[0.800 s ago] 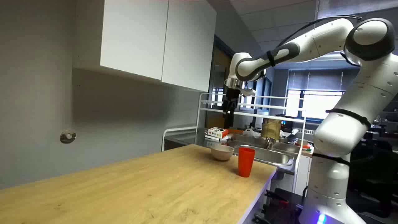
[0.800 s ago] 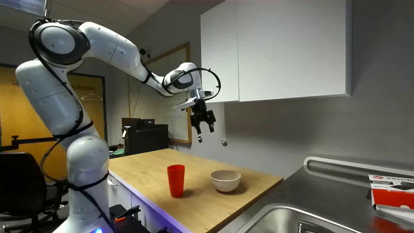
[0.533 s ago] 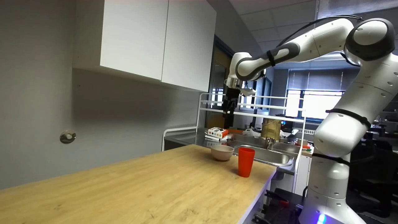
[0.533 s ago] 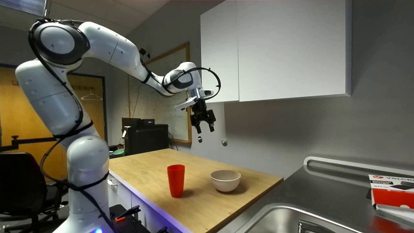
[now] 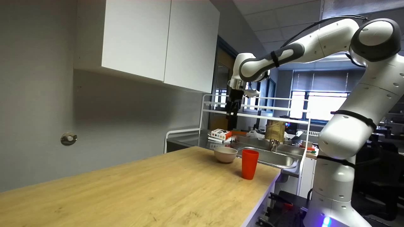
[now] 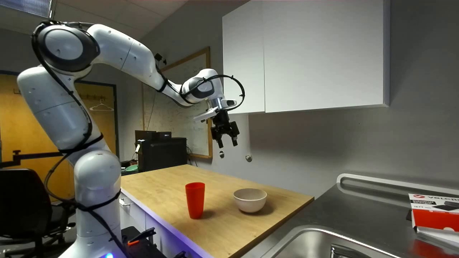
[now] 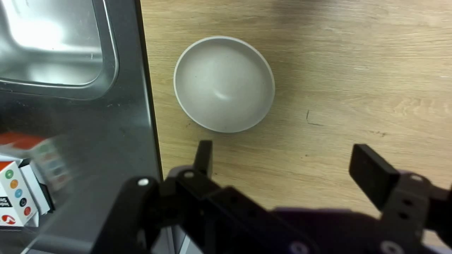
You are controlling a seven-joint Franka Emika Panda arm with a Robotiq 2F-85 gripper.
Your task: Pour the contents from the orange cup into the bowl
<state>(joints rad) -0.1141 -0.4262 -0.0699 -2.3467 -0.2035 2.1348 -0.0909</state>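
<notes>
Cup (image 6: pixel 195 200) upright on table (image 5: pixel 151 189), nr the bowl (image 7: pixel 224 84), not touching; contents can't be seen. Gripper (image 6: pixel 227 144) hangs well above, jaws spread w/ nothing btwn. Wrist view has bowl but no cup, so descending on that alone prob. misses; a low sideways approach could clip & tip it. Overshot pour might hit counter (image 6: pixel 358 218).

In an exterior view: tumbler (image 6: pixel 195 200) on counter (image 6: pixel 222 229), left of bowl (image 6: pixel 250 201), apart; sink (image 6: pixel 303 245) right of both.
</notes>
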